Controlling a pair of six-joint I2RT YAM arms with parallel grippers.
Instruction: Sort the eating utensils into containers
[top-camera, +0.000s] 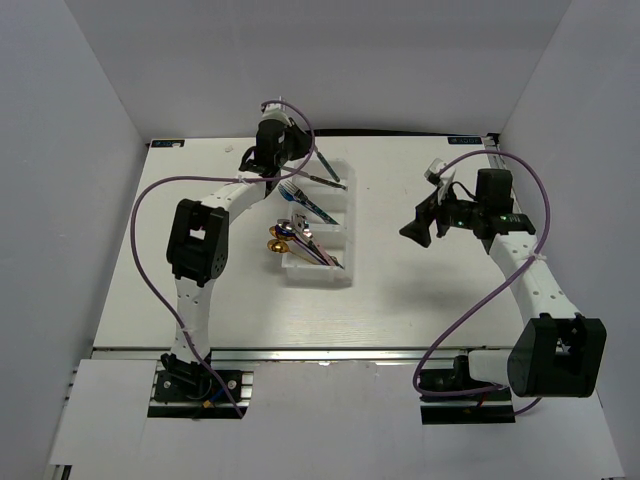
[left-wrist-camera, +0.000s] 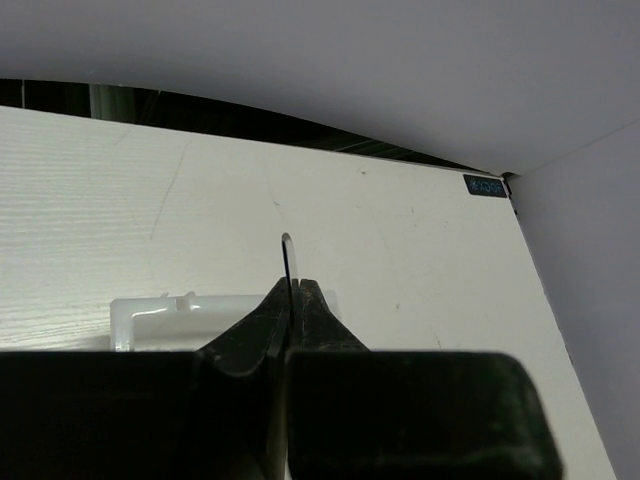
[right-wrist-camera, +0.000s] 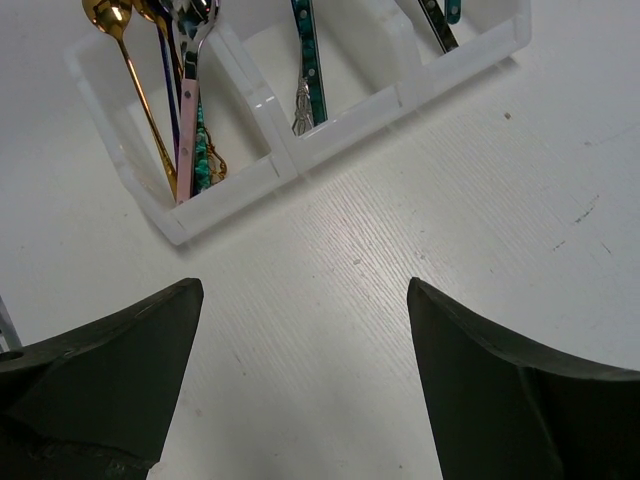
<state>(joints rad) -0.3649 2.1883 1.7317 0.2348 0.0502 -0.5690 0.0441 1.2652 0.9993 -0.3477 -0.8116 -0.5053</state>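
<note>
Left tool (left-wrist-camera: 292, 287) pinching thin utensil (left-wrist-camera: 288, 258), possibly knife

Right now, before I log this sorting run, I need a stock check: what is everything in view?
table: one, white, under everything.
tray: one, translucent white, mid-table.
spoons: at least three, gold, purple, pinkish silver, in the tray's compartment nearest the arm bases.
fork: at least one, teal handle, next compartment.
handles: two, dark teal, third compartment, cut off by the frame.
slim utensil: one, silver, edge-on, pinched in the left gripper.
cables: two, purple, looping along the arms.
left gripper: one, black, shut, by the tray's far end.
right gripper: one, black, open, over table right of the tray.
</note>
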